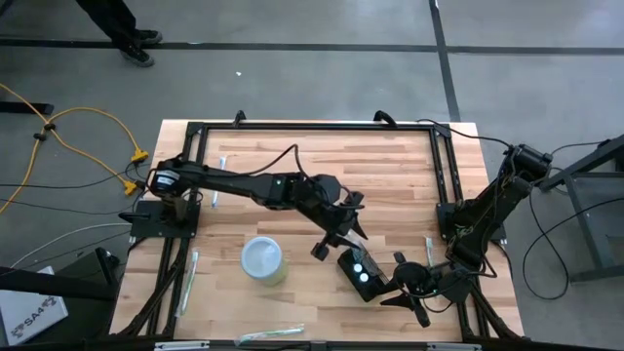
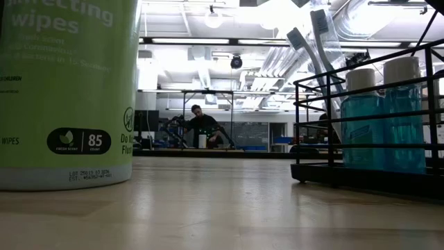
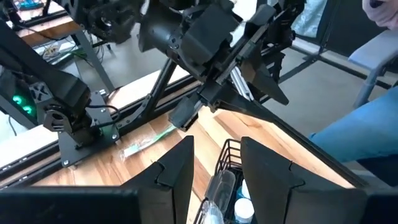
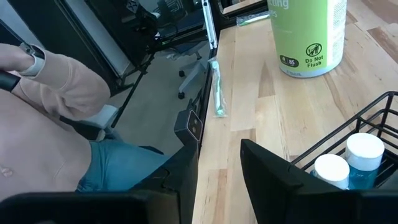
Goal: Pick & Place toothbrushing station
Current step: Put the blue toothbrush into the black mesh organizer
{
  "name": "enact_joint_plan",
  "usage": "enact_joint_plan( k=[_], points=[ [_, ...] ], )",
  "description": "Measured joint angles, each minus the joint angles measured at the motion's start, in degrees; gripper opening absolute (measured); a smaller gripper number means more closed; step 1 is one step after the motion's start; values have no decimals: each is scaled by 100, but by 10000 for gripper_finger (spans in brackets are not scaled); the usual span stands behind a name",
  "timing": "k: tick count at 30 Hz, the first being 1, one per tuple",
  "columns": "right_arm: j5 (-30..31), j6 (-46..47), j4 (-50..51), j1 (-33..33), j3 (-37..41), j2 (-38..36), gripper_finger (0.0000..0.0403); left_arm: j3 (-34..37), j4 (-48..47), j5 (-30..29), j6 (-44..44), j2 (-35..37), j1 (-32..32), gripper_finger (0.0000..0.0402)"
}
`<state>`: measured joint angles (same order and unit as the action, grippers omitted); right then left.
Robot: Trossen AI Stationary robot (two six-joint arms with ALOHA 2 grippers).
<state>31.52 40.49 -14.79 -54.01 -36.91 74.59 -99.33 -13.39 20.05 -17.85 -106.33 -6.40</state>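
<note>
The toothbrushing station (image 1: 359,272), a black wire holder carrying two blue white-capped bottles, stands on the tabletop (image 1: 390,185) near its front edge, right of the middle; nothing shows it lifted, so I judge the pick not yet made. The left claw (image 1: 336,237) and right claw (image 1: 405,283) flank it, each parted and grasping nothing. Only the low view shows toothbrushes (image 2: 316,42) rising from it, and the right wrist view a green wipes canister (image 4: 308,34).

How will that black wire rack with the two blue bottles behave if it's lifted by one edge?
Probably heavy for its size: both blue bottles look full. The wire rack seems stiff, yet lifted off-centre it would likely tilt, shifting the loose toothbrushes.
</note>
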Motion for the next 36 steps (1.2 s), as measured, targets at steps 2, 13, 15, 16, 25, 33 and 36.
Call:
enact_joint_plan(
  k=[2,13,15,16,25,33,36],
  points=[
    [2,1,-2,1,0,0,113,0,-58,38,23,69,29,126],
    [8,24,-4,1,2,0,113,-9,-477,496,38,450,227,126],
    [8,25,-15,1,2,0,113,-7,-559,504,36,467,287,126],
    [12,24,-20,1,2,0,113,-7,-679,527,38,476,328,126],
    [286,24,-49,1,2,0,113,-7,-1623,1137,74,492,744,93],
    [460,-4,-47,18,1,2,113,-4,-2059,2100,271,492,1045,80],
    [459,-2,-48,59,1,2,113,-4,-2041,2334,715,492,1111,80]
  ],
)
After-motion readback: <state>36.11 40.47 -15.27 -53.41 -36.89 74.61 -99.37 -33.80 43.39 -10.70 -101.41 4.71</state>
